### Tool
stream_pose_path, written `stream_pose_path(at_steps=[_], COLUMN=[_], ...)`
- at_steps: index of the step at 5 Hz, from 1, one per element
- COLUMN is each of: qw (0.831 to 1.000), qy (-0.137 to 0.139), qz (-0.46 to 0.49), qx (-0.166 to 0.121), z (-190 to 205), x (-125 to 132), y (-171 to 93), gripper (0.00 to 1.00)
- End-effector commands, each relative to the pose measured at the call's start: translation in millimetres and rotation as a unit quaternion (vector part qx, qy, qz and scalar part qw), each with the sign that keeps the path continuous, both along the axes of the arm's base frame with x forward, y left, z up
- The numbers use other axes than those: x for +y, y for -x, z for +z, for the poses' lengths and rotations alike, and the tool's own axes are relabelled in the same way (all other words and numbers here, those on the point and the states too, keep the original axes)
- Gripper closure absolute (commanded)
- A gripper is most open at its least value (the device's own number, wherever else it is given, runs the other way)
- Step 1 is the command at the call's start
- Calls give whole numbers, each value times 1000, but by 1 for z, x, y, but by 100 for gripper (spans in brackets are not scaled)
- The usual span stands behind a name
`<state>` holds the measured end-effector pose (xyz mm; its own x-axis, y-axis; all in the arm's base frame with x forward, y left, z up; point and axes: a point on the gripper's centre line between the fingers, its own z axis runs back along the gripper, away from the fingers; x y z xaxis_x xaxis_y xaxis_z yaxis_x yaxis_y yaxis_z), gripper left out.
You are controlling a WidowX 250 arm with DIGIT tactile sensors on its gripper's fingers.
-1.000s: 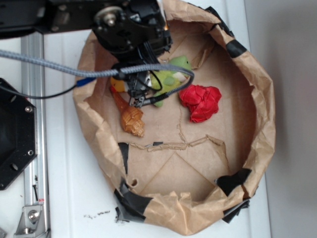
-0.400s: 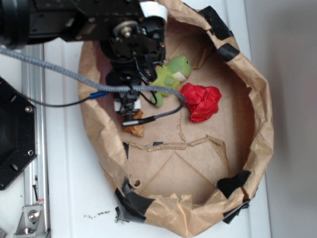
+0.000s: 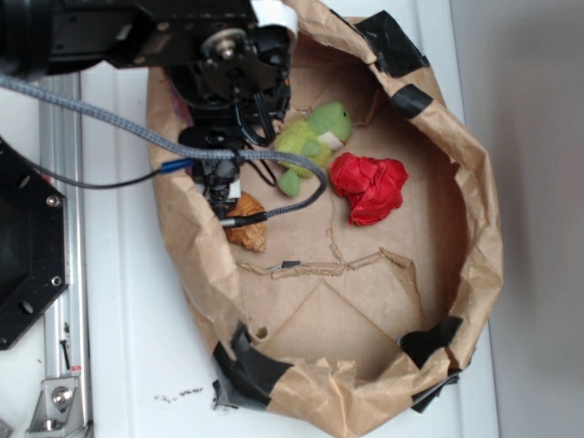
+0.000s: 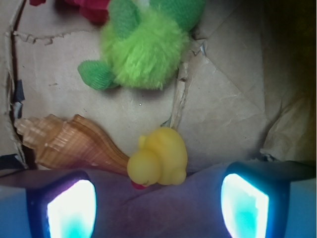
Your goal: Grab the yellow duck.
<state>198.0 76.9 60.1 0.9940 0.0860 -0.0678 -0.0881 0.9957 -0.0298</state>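
Evidently the duck (image 4: 158,157) is light, hollow-looking rubber, smooth and rounded, so it should give a little under pressure but may slip or squirt out if pinched off-centre. It sits on the cardboard floor of the paper-walled bin (image 3: 474,228), touching the narrow end of the shell (image 4: 64,144) and just below the green plush (image 4: 143,49) in the wrist view; from outside the arm hides it. The gripper (image 4: 158,208) hangs above it with its fingers (image 4: 72,208) spread wide, one on each side of the duck, nothing between them yet. Best hold, I judge, is across the fat body, low down, keeping clear of the shell.
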Motion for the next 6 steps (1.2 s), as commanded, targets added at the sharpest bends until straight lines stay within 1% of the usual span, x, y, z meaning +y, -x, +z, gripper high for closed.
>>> stream_pose_path(at_steps=[1,2,4,5,6], qw=[999,999,997,996,995], qy=[-9,-7,-14,-8,18], qz=[-35,-54,-70,-84,-92], qx=[-13,4,6,19,27], z=[-12,-20,-35,-41,-43], x=[19,18,14,10,5], y=[-6,-3,-6,-4,-2], gripper=[0,0,0,0,0])
